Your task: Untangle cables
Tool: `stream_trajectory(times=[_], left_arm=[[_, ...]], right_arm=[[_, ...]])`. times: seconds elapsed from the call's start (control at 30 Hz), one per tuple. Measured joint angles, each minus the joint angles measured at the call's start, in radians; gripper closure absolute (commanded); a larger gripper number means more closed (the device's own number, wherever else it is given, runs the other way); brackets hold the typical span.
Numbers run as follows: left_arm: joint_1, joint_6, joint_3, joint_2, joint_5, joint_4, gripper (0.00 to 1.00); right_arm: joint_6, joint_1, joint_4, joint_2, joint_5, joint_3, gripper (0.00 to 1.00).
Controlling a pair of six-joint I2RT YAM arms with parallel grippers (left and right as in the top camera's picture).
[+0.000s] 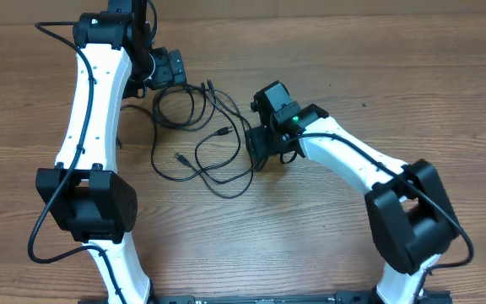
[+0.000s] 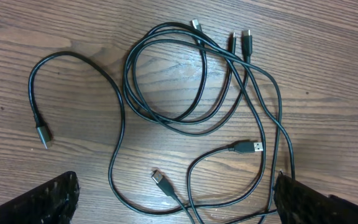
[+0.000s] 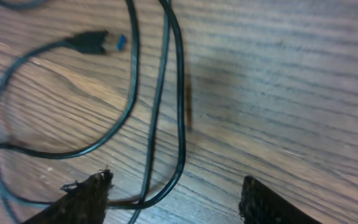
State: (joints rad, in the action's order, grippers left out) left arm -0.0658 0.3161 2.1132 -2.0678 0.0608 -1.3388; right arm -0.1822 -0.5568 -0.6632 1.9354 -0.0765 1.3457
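A brown wood-grain table (image 1: 378, 76) fills every view, evenly lit, with soft shadows across its planks.

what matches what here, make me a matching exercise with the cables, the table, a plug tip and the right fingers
Things:
1. cables
2. table
3. plug tip
4. right fingers

States:
a. silvery
b. open, cord lying between them
c. brown wood grain
d. black, looped together

Pairs: 1-d, 2-c, 3-a, 4-b
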Motion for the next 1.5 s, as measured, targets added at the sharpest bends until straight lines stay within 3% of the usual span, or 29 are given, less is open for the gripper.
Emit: stream_trajectory(times=[0.13, 0.43, 0.73, 0.83, 0.9, 1.03, 1.37, 1.5], left_arm=[[0.000, 0.000, 0.000, 0.000, 0.000, 0.000, 0.00], [0.000, 0.000, 0.000, 0.000, 0.000, 0.000, 0.00], [0.000, 0.000, 0.000, 0.000, 0.000, 0.000, 0.01], [0.000, 0.000, 0.000, 0.000, 0.000, 0.000, 0.01], [0.000, 0.000, 0.000, 0.000, 0.000, 0.000, 0.00], [0.000, 0.000, 0.000, 0.000, 0.000, 0.000, 0.01], [0.000, 0.000, 0.000, 0.000, 0.000, 0.000, 0.00], [0.000, 0.000, 0.000, 0.000, 0.000, 0.000, 0.00]], right_arm=[[0.002, 0.000, 0.007, 0.044, -0.005, 0.000, 0.20], [0.000, 0.000, 0.031, 0.044, -0.014, 0.000, 0.27], [-0.015, 0.000, 0.104, 0.072, -0.082, 0.000, 0.47], [-0.023, 0.000, 0.103, 0.114, -0.085, 0.000, 0.62], [-0.027, 0.000, 0.112, 0.118, -0.091, 0.001, 0.78], [-0.035, 0.000, 0.113, 0.125, -0.095, 0.001, 0.96], [-0.035, 0.000, 0.099, 0.130, -0.108, 0.002, 0.96], [-0.035, 0.008, -0.016, 0.130, -0.119, 0.036, 0.96]])
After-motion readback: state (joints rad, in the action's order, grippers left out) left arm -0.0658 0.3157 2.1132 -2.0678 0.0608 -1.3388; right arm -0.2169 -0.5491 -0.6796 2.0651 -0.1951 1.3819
